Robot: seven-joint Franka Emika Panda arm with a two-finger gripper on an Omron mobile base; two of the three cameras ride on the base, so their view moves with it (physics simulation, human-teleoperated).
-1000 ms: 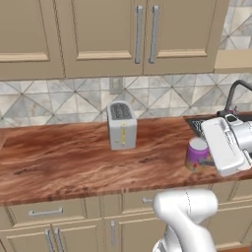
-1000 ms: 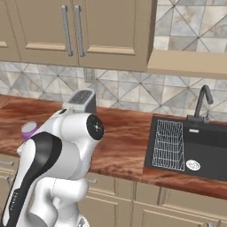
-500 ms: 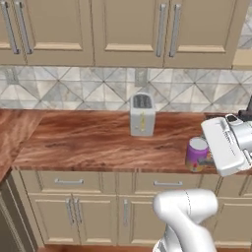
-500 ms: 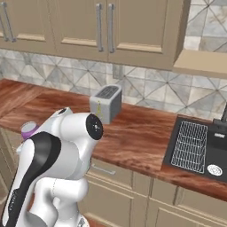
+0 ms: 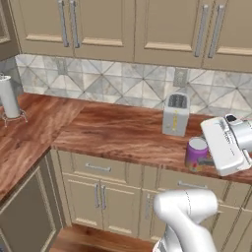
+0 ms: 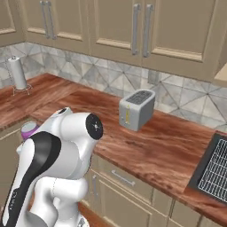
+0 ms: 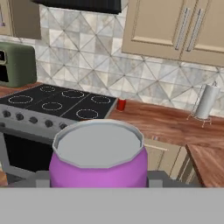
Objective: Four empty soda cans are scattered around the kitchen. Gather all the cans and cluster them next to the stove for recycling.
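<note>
Hand view, jaws clasping purple can (image 7: pixel 99 158), black stove (image 7: pixel 57 105), red can (image 7: pixel 121 104) beside it, wood counter (image 7: pixel 166 122), tiled backsplash (image 7: pixel 87 57).

toaster (image 5: pixel 175 114) – stood upright on the wooden counter (image 5: pixel 118 133) near the tiled wall | paper-towel roll (image 5: pixel 9 97) – upright on its wire stand, far along the side counter | sink rack (image 6: pixel 215 170) – lay at the counter's right end

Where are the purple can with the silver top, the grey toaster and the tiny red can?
purple can with silver top (image 7: pixel 98 168), hand view, purple side wall.
grey toaster (image 5: pixel 175 115), left base view, front face.
tiny red can (image 7: pixel 121 104), hand view, red side.
</note>
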